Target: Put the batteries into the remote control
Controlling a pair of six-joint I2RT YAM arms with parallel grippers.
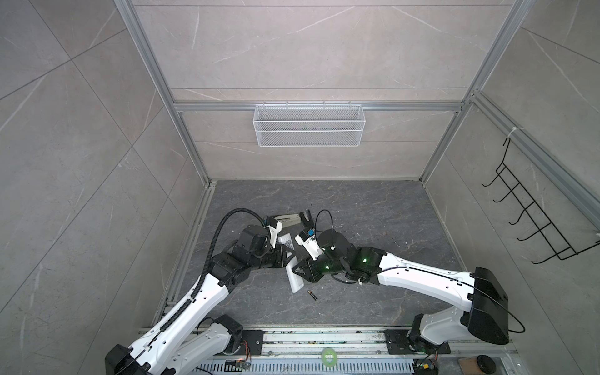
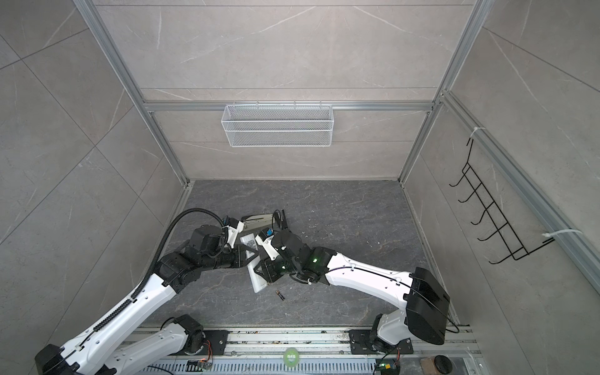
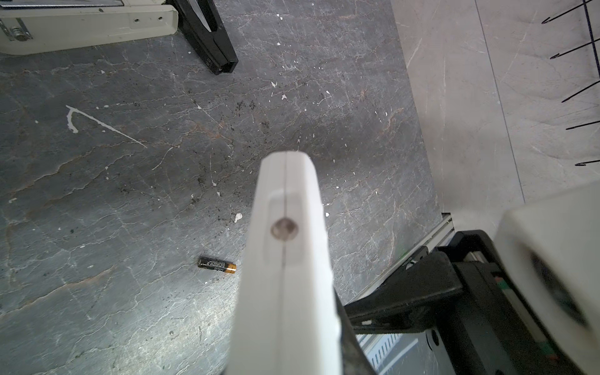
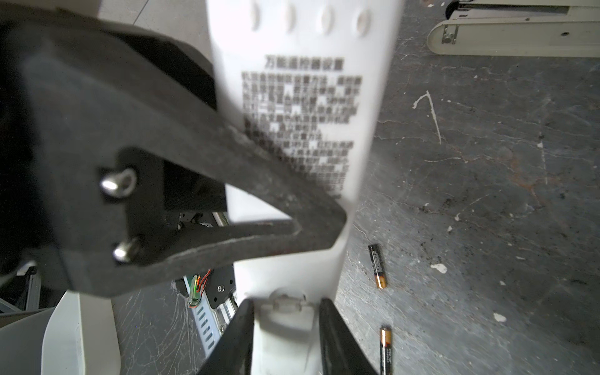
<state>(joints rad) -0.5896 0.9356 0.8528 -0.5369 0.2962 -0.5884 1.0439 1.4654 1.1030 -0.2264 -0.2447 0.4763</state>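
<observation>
The remote control [image 1: 294, 281] is long and white, held above the dark table with its printed back [image 4: 302, 107] showing in the right wrist view. My left gripper [image 1: 287, 256] is shut on its middle; one black finger [image 4: 227, 194] lies across the back. My right gripper [image 4: 285, 311] is still part open at the remote's near end, a finger over the back on each side of the cover latch. One battery [image 1: 312, 295], black with a copper end, lies on the table just beyond that end. The right wrist view shows two batteries [image 4: 377, 266] [image 4: 385, 350] lying apart on the table.
A beige-and-black stapler [image 1: 287, 220] lies opened out behind the grippers. A white mesh basket [image 1: 308, 125] hangs on the back wall and a black wire hook rack [image 1: 535, 214] on the right wall. Aluminium rails edge the table.
</observation>
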